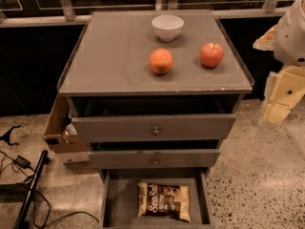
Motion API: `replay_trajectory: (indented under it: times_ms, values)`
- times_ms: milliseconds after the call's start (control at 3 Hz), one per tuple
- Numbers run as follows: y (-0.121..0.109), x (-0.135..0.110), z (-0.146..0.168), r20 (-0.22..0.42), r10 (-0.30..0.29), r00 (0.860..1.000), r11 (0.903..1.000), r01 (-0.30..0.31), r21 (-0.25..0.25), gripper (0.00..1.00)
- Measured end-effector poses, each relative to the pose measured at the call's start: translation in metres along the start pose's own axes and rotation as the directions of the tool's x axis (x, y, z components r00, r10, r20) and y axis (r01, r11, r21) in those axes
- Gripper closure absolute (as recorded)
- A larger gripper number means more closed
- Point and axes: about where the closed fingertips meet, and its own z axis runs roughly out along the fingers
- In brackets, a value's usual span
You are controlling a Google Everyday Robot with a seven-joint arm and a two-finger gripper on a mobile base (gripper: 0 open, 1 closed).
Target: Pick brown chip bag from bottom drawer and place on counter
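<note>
Down in the open bottom drawer [110,199] we see the brown chip bag [163,201] lying flat, lettering up, near the middle of the floor. Up on the counter [109,56] sit a white bowl [167,26], an orange [161,61] and an apple [211,55]. Our gripper [282,95] hangs beyond the counter's right side, well apart from the bag; it is spread wide open.

The brown chip bag [163,201], below the counter's [109,66] front edge, reads "Sea Salt"; smaller print seems illegible. The gripper [279,101] hangs beyond the right edge.
</note>
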Motion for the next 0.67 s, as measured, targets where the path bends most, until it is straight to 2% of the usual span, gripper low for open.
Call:
replay_trajectory:
  times_ms: [333, 667]
  values:
    - [0.0000, 0.0000, 0.0000, 0.000, 0.000, 1.000, 1.0000, 0.000, 0.000, 0.00]
    - [0.0000, 0.0000, 0.0000, 0.000, 0.000, 1.000, 1.0000, 0.000, 0.000, 0.16]
